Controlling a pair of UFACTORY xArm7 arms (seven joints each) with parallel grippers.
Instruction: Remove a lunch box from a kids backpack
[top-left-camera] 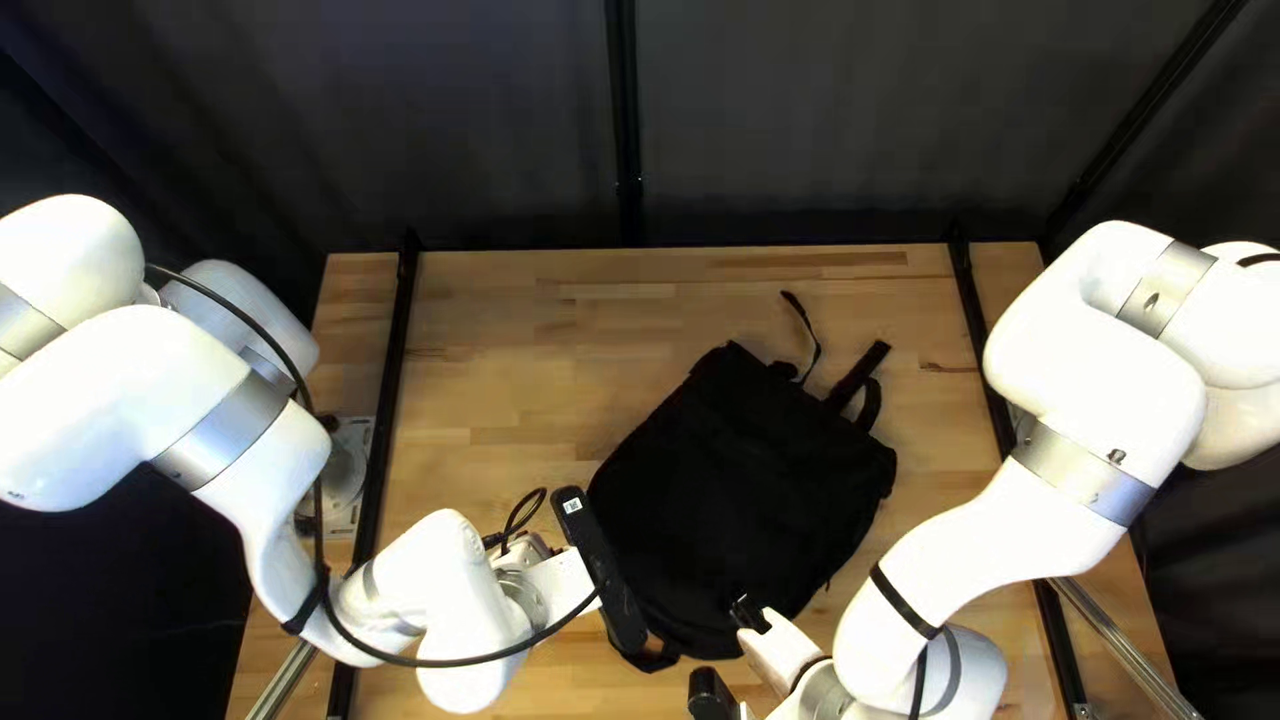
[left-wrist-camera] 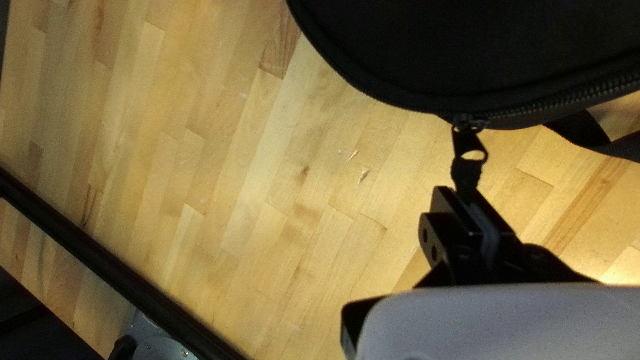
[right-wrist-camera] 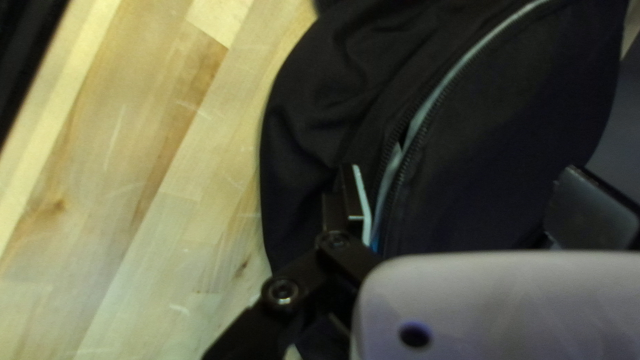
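Zip pull gripped, bag part open, lunch box out of sight

I have the black backpack [top-left-camera: 747,494] lying on the table [top-left-camera: 507,347], right of the middle and towards the near side. At its near left, my left gripper [left-wrist-camera: 464,192] is clamped on the zip pull [left-wrist-camera: 469,159]. My right gripper [right-wrist-camera: 463,170] is at the bag's near right, fingers wide apart, the open gap in the zip [right-wrist-camera: 417,127] between them and just beside one finger.

I can't see the lunch box; I take it to be inside. I judge I'm at the unzipping step, with the gap looking too narrow for the box. Next I need to run the pull along its track, keeping the fabric steady, then spread the mouth and reach in. Slack cloth could jam the slider.
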